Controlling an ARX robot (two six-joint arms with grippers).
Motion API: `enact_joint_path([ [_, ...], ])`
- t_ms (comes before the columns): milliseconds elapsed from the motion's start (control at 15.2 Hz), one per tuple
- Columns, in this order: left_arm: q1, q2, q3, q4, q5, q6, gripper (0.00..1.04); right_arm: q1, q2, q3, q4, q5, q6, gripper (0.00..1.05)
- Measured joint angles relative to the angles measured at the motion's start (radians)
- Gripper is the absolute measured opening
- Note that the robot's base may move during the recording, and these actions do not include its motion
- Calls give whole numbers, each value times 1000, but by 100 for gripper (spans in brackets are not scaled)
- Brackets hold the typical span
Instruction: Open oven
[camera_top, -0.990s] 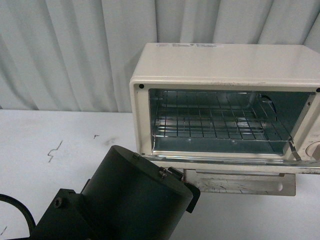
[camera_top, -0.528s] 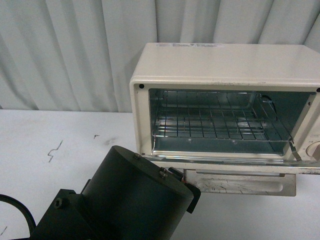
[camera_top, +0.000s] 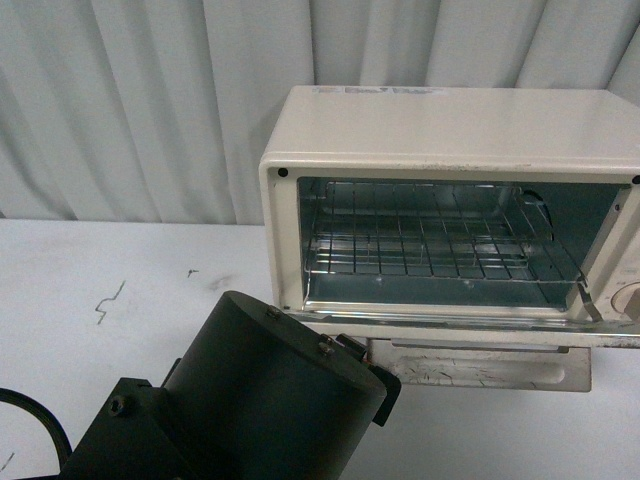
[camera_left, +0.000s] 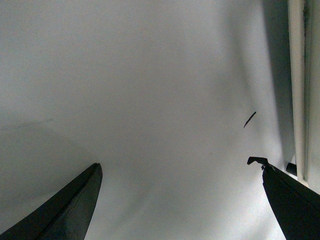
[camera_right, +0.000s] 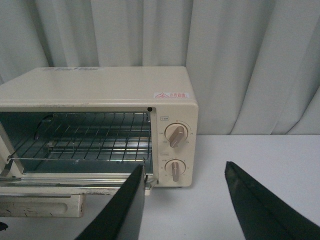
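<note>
Oven (camera_top: 450, 130) sits toward the right of the white desk (camera_top: 120, 260), its door (camera_top: 470, 337) only partly lowered and wire rack (camera_top: 430, 255) exposed, so the opening isn't done. Left arm (camera_top: 270, 400) crowds the door's left corner; a careless lift could catch that edge, swinging it up or shoving the box. Left fingers (camera_left: 65, 210) spread wide, empty, over bare desk; right fingers (camera_right: 120, 210) likewise open, apart from the knobs (camera_right: 175, 135).

We find the oven (camera_top: 450, 130) mouth open above its wire rack (camera_top: 430, 250); the partly lowered door (camera_top: 480, 368) juts out over the bench (camera_top: 100, 260).
</note>
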Motion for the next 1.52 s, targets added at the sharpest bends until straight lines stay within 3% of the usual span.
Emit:
enact_joint_path([
  [66, 0, 0, 0, 0, 0, 0, 98, 0, 0, 0, 0, 0, 0, 69],
  [132, 0, 0, 0, 2, 0, 0, 98, 0, 0, 0, 0, 0, 0, 100],
  [264, -17, 20, -130, 332, -134, 143, 98, 0, 0, 0, -1, 1, 0, 98],
  [330, -18, -35, -208, 430, -130, 239, 98, 0, 1, 0, -1, 2, 0, 98],
  [462, -13, -214, -300, 484, -71, 370, 98, 0, 1, 0, 0, 0, 0, 98],
  [726, 40, -463, -443, 367, 58, 533, 98, 0, 0, 0, 0, 0, 0, 98],
  [990, 158, -955, -495, 60, 17, 731, 98, 0, 0, 0, 0, 0, 0, 98],
  [1056, 141, -944, -532, 244, -108, 854, 91, 0, 0, 0, 0, 0, 0, 98],
  [1122, 216, -1009, -607, 367, -263, 1152, 73, 0, 0, 0, 0, 2, 0, 98],
  [1254, 372, -1279, -637, 195, -156, 1517, 38, 0, 1, 0, 0, 0, 0, 98],
  [1320, 427, -1355, -637, 123, -104, 1563, 24, 0, 1, 0, 0, 0, 0, 98],
  [1518, 473, -1424, -637, 60, -58, 1583, 9, 0, 1, 0, 0, 0, 0, 98],
])
